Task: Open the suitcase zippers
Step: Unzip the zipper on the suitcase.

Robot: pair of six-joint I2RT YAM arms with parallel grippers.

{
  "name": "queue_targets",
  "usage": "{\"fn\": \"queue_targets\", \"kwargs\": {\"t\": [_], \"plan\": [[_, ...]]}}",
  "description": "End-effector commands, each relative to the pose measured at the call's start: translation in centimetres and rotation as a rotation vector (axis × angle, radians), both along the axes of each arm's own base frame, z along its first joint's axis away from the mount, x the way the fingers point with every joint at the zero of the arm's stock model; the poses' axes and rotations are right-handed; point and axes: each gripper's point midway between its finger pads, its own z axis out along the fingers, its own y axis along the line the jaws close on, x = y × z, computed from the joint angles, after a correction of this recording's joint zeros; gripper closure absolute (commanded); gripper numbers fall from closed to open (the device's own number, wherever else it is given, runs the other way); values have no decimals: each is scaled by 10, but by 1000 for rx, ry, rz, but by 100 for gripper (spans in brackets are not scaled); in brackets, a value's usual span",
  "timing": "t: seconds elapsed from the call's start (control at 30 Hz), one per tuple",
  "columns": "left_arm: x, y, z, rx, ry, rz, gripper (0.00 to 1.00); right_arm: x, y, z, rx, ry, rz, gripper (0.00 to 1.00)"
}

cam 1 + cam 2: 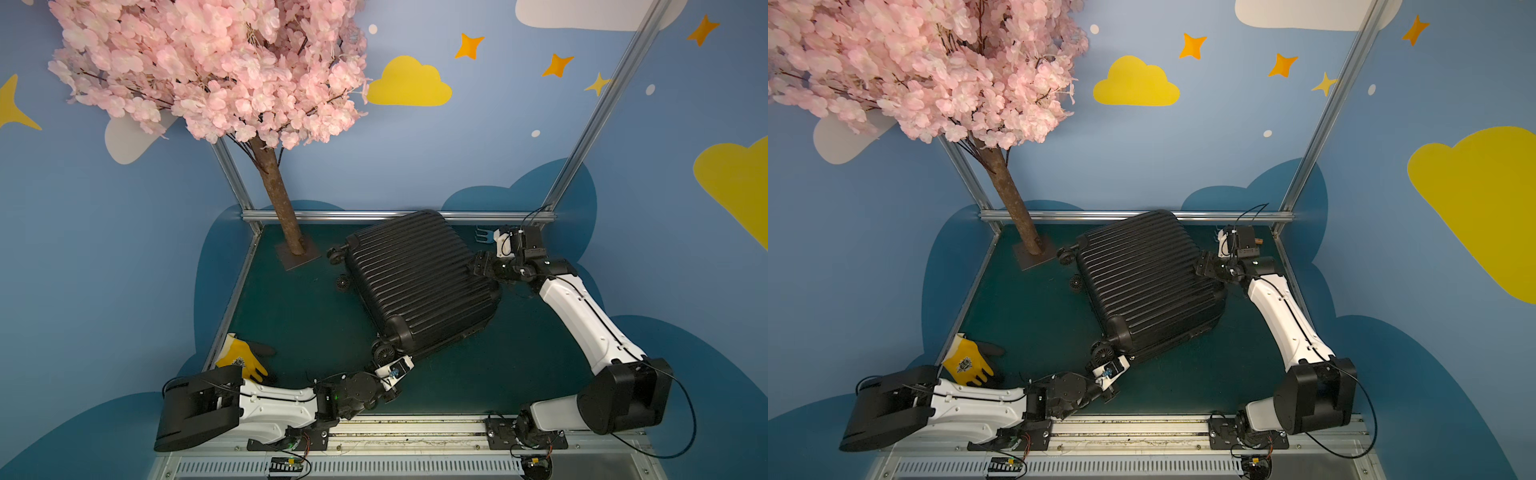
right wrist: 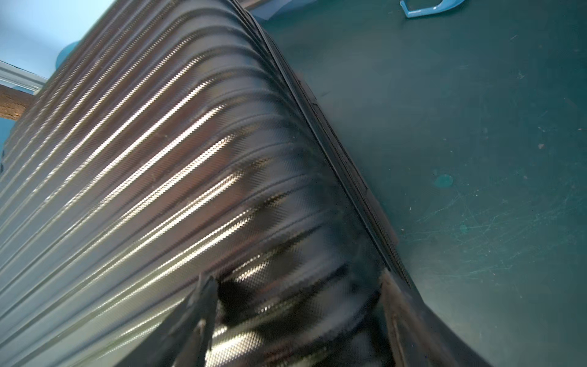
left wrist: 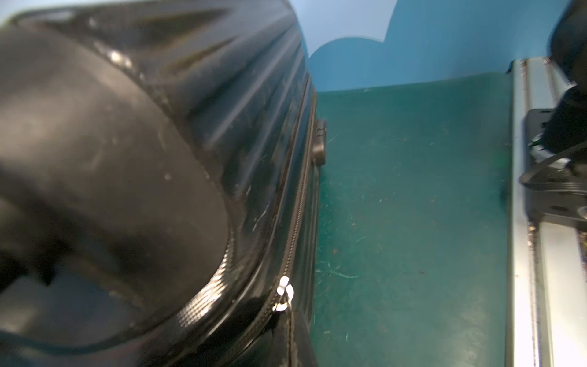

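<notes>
The black ribbed suitcase (image 1: 415, 282) (image 1: 1142, 282) lies flat and askew on the green table, wheels toward the left. Its zipper track (image 3: 297, 222) (image 2: 349, 178) runs along the rim. At the near wheel corner my left gripper (image 1: 407, 360) (image 1: 1124, 362) (image 3: 290, 336) is shut on the shiny zipper pull (image 3: 284, 294). My right gripper (image 1: 478, 266) (image 1: 1202, 264) (image 2: 297, 295) sits at the case's right edge. Its jaws stand wide astride the rounded shell edge, one finger (image 2: 203, 302) on the ribbed top and the other by the zipper side.
A pink blossom tree's trunk (image 1: 282, 216) stands at the back left on a small plate. A yellow glove (image 1: 243, 359) lies at the near left edge. A light-blue tool (image 1: 482, 235) (image 2: 425, 8) lies behind the right gripper. An aluminium rail (image 1: 374, 428) borders the front.
</notes>
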Motion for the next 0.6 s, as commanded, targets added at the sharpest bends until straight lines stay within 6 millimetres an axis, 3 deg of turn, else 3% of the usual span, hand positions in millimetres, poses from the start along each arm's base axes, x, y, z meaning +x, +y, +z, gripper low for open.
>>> {"fn": "queue_targets", "kwargs": {"t": [0.0,0.17,0.33,0.43,0.57], "plan": [[26,4,39,-79,-26,137,98,-91,31,-65,76,413,94,20],[43,22,31,-62,32,222,98,-102,31,-84,30,458,111,21],[62,42,27,-57,70,308,98,-122,47,-95,40,492,156,23],[59,34,26,-61,95,268,98,-137,62,-96,55,504,188,23],[50,21,7,-36,165,200,98,-156,86,-92,84,503,217,23]]}}
